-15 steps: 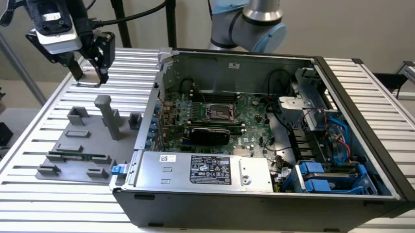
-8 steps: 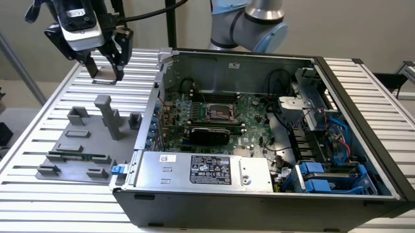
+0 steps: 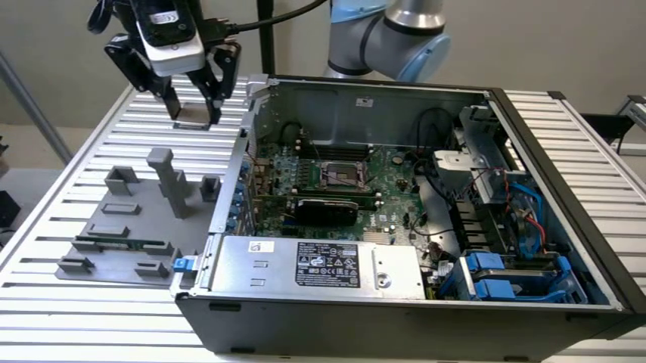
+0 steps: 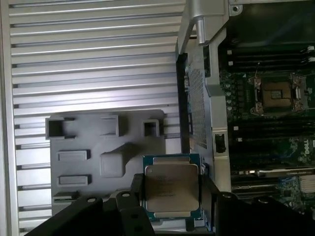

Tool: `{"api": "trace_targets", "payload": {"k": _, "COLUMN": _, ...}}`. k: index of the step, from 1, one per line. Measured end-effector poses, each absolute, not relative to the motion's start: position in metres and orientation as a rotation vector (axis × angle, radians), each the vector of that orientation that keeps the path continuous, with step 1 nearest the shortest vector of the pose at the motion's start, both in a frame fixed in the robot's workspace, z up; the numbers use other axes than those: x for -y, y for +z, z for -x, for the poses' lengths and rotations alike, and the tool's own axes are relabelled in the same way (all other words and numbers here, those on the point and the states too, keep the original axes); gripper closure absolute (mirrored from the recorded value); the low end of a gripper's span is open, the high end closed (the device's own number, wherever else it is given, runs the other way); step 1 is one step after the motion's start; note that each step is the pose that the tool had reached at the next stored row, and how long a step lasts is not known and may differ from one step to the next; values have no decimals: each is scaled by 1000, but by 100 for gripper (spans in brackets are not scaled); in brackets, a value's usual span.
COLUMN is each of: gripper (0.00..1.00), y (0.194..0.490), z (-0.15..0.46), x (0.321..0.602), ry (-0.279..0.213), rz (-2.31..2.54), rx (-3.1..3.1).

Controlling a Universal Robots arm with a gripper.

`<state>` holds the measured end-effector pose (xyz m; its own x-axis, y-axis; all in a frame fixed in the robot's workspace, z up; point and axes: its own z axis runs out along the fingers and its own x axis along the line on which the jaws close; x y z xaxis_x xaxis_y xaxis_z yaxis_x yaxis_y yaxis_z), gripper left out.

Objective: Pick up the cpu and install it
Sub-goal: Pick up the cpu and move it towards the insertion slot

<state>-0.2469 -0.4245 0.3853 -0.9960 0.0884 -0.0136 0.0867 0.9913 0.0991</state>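
Observation:
The cpu [image 4: 171, 186], a flat square chip with a silvery metal top and blue-green rim, sits between my two black fingers [image 4: 135, 194] in the wrist view. My gripper [image 4: 171, 196] is shut on it, gripping two opposite edges. In the exterior view the gripper [image 3: 192, 115] hangs high above the slatted table at the exterior view's far left, outside the open computer case [image 3: 565, 151]. The bare socket frame [image 3: 343, 176] lies on the green motherboard inside the case, well away from the gripper; the wrist view shows that socket [image 4: 278, 96] too.
A grey fixture plate [image 3: 121, 227] with upright posts and a green memory stick [image 3: 121, 243] lies on the table [image 3: 60, 189] below the gripper. The case wall [image 3: 245, 144] stands between gripper and motherboard. A power supply [image 3: 323, 265] and blue-cabled drive bays [image 3: 504, 272] occupy the case's near side.

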Motion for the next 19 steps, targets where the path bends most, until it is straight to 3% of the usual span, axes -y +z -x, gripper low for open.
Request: {"api": "trace_targets", "payload": {"k": 19, "gripper": 45, "y": 386, "z": 165, "x": 411, "ry": 154, "rz": -137, "rx": -3117}}
